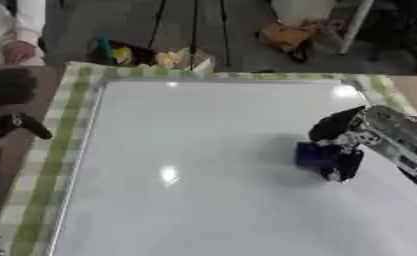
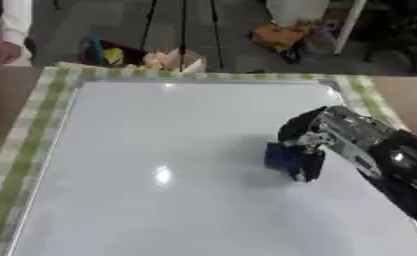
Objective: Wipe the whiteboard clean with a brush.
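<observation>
A large whiteboard (image 1: 203, 150) lies flat and fills most of both views; I see no marks on it. My right hand (image 1: 343, 135) comes in from the right and is shut on a small dark blue brush (image 1: 315, 155), which rests on the board right of centre. My left hand (image 1: 15, 122) shows as a dark shape at the left edge of the left eye view, off the board; its fingers are not clear.
A green-and-white checked cloth (image 1: 50, 165) lies under the board, showing along its left and far edges. Beyond the far edge, on the floor, sit colourful items (image 1: 150, 56) and an orange object (image 1: 286, 36). A person's sleeve and hand (image 1: 19, 47) show at the far left.
</observation>
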Available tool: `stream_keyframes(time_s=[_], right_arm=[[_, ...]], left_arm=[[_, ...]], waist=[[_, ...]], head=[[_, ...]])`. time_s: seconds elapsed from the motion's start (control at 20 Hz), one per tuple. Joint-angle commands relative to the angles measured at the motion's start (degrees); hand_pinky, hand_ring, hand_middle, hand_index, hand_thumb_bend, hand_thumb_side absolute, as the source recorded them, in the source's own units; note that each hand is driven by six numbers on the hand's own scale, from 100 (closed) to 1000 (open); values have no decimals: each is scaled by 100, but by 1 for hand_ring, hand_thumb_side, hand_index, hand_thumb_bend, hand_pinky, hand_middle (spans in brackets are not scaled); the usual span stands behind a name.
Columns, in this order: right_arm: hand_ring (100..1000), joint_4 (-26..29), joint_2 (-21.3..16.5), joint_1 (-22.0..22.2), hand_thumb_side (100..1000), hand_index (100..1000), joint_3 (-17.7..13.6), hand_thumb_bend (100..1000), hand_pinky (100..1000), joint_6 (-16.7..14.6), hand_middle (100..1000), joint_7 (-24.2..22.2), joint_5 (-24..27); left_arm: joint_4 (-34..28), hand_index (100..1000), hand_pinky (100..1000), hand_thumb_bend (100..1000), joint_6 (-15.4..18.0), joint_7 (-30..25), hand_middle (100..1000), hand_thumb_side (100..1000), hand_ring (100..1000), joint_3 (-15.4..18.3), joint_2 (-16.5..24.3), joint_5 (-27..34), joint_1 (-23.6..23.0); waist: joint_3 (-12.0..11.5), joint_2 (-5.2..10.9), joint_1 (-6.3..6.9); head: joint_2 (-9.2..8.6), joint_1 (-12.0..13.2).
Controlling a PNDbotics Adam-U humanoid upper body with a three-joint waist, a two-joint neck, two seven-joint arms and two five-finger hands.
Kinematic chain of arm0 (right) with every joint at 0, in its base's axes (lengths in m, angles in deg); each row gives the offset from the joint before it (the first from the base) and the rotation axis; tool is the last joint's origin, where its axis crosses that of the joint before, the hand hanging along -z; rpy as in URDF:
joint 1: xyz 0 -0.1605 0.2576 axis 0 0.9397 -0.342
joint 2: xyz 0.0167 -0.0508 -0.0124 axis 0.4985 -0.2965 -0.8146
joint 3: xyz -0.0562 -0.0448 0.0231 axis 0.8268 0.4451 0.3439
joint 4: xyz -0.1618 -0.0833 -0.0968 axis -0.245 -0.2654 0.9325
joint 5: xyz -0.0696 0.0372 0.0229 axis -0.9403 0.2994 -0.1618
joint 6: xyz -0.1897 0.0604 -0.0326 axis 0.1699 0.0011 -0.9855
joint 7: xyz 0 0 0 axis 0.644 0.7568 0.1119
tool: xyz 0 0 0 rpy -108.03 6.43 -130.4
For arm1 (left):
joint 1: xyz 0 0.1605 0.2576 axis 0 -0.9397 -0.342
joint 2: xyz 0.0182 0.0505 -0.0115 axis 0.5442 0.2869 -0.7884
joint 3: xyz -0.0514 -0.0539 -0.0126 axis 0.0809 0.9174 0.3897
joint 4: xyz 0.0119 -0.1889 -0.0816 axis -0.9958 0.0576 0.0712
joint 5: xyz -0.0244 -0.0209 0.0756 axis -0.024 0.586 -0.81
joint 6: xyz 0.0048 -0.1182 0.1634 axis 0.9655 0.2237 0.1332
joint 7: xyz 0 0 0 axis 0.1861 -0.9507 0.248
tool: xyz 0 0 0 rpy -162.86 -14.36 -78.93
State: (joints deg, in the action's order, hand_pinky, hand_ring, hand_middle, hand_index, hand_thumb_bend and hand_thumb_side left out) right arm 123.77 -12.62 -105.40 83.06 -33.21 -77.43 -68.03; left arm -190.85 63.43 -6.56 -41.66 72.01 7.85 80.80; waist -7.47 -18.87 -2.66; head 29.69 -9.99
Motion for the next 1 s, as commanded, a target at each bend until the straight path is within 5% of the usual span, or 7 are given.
stream_keyframes(time_s=[0.05,0.6,1.0], right_arm=[[477,-319,27,240,337,201,17,100,281,181,220,3,300],[475,674,-654,1041,345,200,-248,100,279,597,218,3,1182],[482,1390,-1056,1631,349,204,-407,100,294,842,226,3,1199]], left_arm=[[-103,692,420,100,11,-20,760,952,806,-28,39,-4,78],[-103,692,421,100,8,-19,761,952,806,-19,59,-19,86],[-103,693,421,100,6,-24,761,951,806,-15,52,-19,97]], waist=[[-19,30,56],[69,43,65],[132,56,89]], head=[[-2,2],[17,55],[0,86]])
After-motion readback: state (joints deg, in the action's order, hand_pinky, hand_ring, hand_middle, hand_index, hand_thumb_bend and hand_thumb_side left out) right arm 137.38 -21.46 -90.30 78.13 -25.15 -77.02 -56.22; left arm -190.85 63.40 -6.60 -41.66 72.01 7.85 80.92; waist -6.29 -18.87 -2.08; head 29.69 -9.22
